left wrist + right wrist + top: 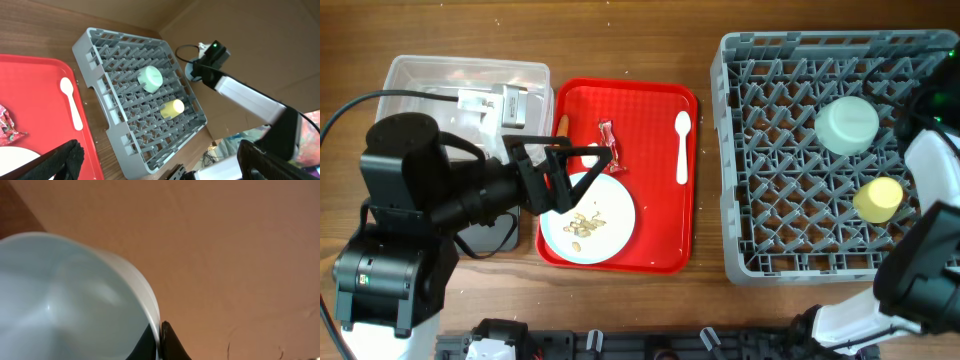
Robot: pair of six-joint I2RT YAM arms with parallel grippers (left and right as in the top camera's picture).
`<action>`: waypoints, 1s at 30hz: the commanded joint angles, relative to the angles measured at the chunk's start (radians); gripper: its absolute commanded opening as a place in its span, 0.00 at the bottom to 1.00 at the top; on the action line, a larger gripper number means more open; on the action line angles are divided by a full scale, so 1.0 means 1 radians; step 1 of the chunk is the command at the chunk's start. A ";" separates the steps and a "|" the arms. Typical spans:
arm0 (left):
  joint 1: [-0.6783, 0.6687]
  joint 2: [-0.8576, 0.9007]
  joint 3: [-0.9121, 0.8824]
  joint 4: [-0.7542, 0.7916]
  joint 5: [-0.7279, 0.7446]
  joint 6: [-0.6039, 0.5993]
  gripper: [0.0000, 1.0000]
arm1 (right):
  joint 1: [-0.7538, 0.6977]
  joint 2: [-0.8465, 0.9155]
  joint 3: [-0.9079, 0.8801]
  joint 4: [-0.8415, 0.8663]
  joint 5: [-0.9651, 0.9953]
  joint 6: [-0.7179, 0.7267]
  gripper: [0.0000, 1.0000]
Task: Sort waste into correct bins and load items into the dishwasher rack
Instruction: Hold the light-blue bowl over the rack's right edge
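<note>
My left gripper (pixel 582 172) stands open high above the pale blue plate (pixel 618 212), which holds beige food scraps (pixel 582 226) on the red tray (pixel 660 235). A red candy wrapper (pixel 609 146) and a white spoon (pixel 683 148) lie on that tray, and an orange carrot piece (pixel 560 125) sits at its left rim. In the grey dishwasher rack (pixel 790 200) are an upturned pale green bowl (pixel 847 124) and a yellow cup (pixel 878 199). My right gripper (pixel 160 336) is shut on the rim of the pale blue bowl (pixel 60 300), beyond the rack's far right side.
A clear tub (pixel 420 78) with a white tissue (pixel 478 103) inside stands at the back left. A black tray (pixel 498 238) lies mostly hidden under my left arm. A brown cardboard wall rises behind the rack.
</note>
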 commanded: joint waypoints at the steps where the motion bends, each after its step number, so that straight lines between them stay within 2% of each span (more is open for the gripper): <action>1: -0.005 0.000 0.011 0.003 0.016 0.023 1.00 | -0.003 0.069 0.005 0.084 0.051 -0.151 0.04; 11: -0.005 0.000 0.011 0.003 0.016 0.023 1.00 | -0.004 0.143 0.005 0.115 0.051 -0.226 0.04; 30: -0.005 0.000 0.011 0.003 0.016 0.023 1.00 | 0.039 0.156 0.005 0.129 0.035 -0.219 0.04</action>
